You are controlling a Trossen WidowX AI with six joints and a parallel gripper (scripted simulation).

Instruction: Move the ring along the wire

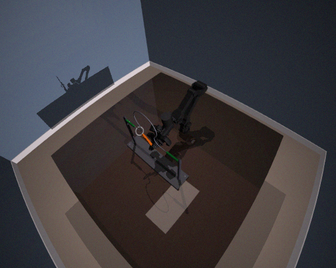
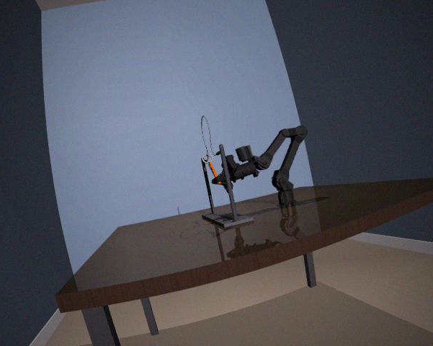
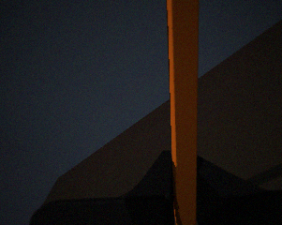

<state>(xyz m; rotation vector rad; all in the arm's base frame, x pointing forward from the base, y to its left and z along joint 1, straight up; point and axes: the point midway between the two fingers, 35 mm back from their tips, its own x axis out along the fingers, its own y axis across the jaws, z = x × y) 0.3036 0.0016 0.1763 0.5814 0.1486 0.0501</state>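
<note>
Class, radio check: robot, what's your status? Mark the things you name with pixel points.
Fingers [image 1: 152,146] [image 2: 217,182] shut on orange handle [image 1: 147,139] [image 2: 212,170] [image 3: 185,103]. Ring [image 1: 136,133] [image 2: 202,161] near the far post [image 1: 129,133] [image 2: 208,189]. Grey wire [image 1: 147,117] [image 2: 202,128] ahead, must not be touched.

Dark brown table [image 1: 219,156] [image 2: 194,256] with a glossy, mirror-like top and wood-grained edge. The robot arm [image 1: 188,100] [image 2: 292,156] looks matt black, like plastic. The orange handle [image 1: 147,139] [image 2: 212,169] [image 3: 185,103] has smooth, flat faces; the posts [image 1: 179,170] [image 2: 229,186] look smooth and metallic.
</note>
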